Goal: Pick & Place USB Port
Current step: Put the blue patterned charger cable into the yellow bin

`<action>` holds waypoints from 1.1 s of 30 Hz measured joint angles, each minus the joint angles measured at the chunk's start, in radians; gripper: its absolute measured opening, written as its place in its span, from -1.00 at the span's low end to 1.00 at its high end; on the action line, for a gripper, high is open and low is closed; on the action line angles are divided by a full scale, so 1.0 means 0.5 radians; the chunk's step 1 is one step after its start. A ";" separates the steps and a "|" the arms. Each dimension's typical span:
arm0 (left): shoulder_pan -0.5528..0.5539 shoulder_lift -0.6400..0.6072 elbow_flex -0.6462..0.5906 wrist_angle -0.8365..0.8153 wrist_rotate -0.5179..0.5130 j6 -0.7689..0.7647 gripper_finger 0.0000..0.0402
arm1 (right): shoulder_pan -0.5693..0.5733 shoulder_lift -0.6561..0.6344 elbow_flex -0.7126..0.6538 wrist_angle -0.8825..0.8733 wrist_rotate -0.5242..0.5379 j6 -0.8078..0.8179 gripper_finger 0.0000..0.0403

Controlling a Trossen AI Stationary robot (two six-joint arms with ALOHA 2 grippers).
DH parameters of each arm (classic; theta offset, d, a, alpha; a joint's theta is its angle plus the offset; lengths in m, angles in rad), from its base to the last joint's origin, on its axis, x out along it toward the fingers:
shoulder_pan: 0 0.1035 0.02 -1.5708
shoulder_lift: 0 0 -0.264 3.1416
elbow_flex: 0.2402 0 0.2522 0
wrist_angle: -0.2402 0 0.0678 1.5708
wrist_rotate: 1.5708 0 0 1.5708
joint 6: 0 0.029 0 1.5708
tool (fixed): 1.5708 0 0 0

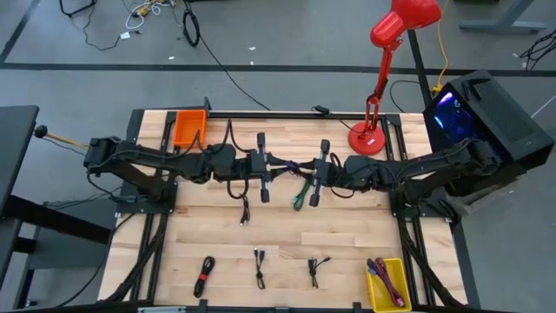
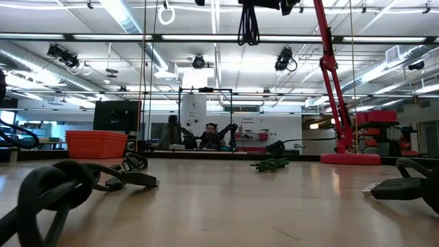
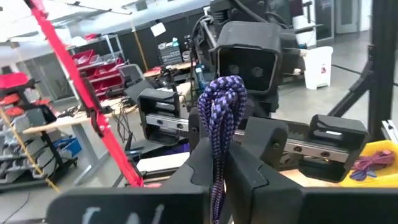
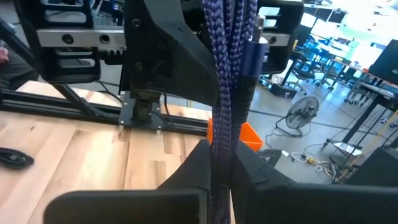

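Note:
A coiled purple braided USB cable (image 1: 291, 165) is up in the air over the middle of the table, between both grippers. In the left wrist view the cable (image 3: 222, 106) stands up out of my left gripper (image 3: 217, 171), with the right gripper close behind it. In the right wrist view the cable (image 4: 230, 62) runs upright through my right gripper (image 4: 222, 171). Seen from above, my left gripper (image 1: 280, 165) and right gripper (image 1: 302, 167) meet tip to tip. The low view shows the coil (image 2: 248, 24) hanging as a dark loop at the top. My left gripper pinches the bundled strands of the purple coil (image 3: 217, 158) between its two fingers, coming level from the table's left. The coil is lifted clear of the table and stands upright in the hold. My right gripper pinches the same bundle of strands (image 4: 222, 146) between its two fingers, coming level from the table's right, facing the left gripper. The strands run upright across the fingers, clear of the table.
A green cable (image 1: 300, 196) lies on the table just near of the grippers. Black cables (image 1: 245, 211) (image 1: 204, 274) (image 1: 260, 265) lie nearer the front edge. An orange bin (image 1: 188, 126) sits far left, a yellow bin (image 1: 387, 296) with cables near right, a red lamp (image 1: 369, 135) far right.

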 joint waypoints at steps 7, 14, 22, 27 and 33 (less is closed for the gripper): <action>0.006 -0.002 0.001 -0.108 -0.169 0.038 -0.62 | 0.001 -0.061 -0.001 -0.182 0.059 0.066 -0.90; 0.007 -0.084 0.002 -0.160 -0.289 0.065 -0.51 | 0.099 -0.283 -0.001 -0.589 0.101 0.347 -0.90; 0.007 -0.271 0.002 -0.444 -0.541 0.137 -0.47 | 0.466 -0.509 -0.002 -1.116 -0.008 1.130 -0.90; 0.007 -0.320 0.004 -0.611 -0.555 0.125 -0.46 | 0.835 -0.561 -0.002 -1.228 -0.006 1.648 -0.90; 0.011 -0.318 0.002 -0.780 -0.582 0.077 -0.46 | 1.238 -0.500 -0.002 -1.308 0.041 2.244 -0.90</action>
